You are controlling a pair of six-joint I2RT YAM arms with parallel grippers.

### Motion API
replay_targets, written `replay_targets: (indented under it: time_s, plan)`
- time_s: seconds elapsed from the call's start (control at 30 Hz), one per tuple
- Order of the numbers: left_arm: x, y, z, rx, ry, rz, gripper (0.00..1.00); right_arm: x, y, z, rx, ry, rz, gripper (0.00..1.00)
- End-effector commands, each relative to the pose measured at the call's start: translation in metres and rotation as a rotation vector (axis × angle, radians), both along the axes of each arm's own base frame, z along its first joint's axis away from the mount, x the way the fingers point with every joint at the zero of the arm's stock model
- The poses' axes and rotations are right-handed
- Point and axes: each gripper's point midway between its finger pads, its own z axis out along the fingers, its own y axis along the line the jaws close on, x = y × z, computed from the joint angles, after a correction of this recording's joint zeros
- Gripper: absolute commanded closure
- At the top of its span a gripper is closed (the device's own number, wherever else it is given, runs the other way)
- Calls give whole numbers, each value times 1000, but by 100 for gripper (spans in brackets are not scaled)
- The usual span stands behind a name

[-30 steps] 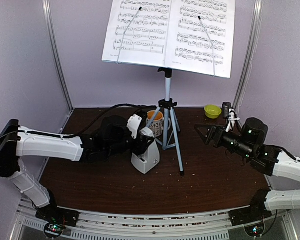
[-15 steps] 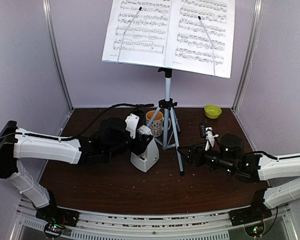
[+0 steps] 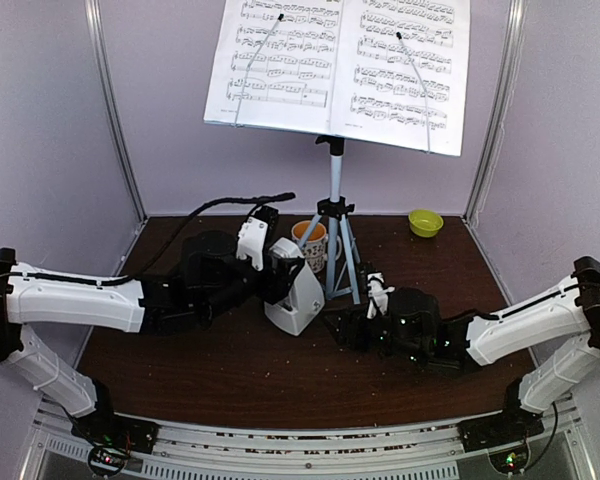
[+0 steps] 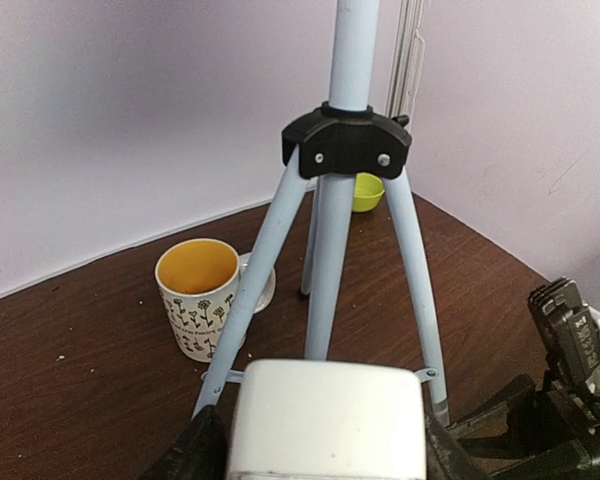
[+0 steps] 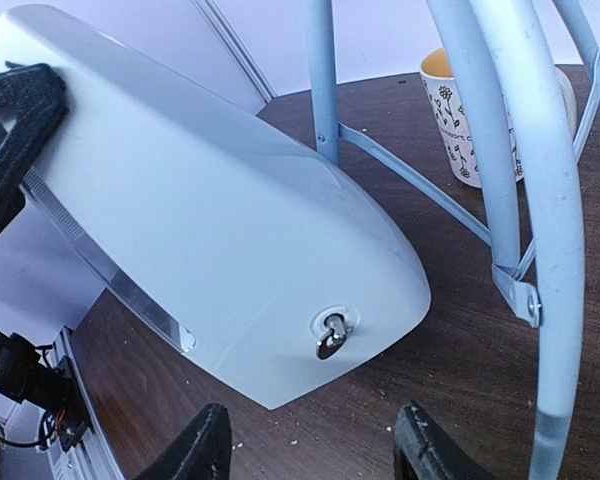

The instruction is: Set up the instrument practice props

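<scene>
The left tool [image 3: 283,272] clenches the white metronome [image 3: 302,302], which tilts in the air at 8 o'clock of the stand's tripod [image 3: 335,212]. The right tool [image 3: 338,328], jaws spread, sits at the metronome's 4 o'clock.

The stand [image 3: 334,200] is pale blue-grey with a black hub [image 4: 347,140], and the pages [image 3: 280,60] on top of it are white with black staves and notes. By its legs, the mug [image 3: 311,245] is white with small black flowers, orange inside. The metronome [image 3: 296,298], just left of the stand's legs, is plain glossy white. Right of the stand, the bowl [image 3: 425,222] is yellow-green. The table [image 3: 230,370] under it is dark brown, flecked with pale crumbs. The left arm [image 3: 80,300] and right arm [image 3: 520,325] are white with black joints, the walls [image 3: 40,120] behind the stand pale lilac
</scene>
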Motion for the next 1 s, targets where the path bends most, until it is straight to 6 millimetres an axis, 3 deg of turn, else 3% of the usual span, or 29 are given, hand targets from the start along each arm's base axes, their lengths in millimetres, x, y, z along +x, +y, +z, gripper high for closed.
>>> replay_targets:
  time_s: [0.0,0.3,0.5,0.83,0.97]
  plan:
    - [-4,8,75,-226,-125,20,80,11,12,19,99,-18,-47,46]
    - [-12,7,82,-248,-139,-4,80,20,24,12,118,-1,-69,56]
    - [-18,10,90,-280,-163,-15,81,23,21,4,112,21,-103,75]
    - [-25,14,100,-308,-197,-45,82,23,18,6,135,39,-114,99]
    - [-28,17,104,-328,-212,-52,83,24,15,11,166,52,-121,100]
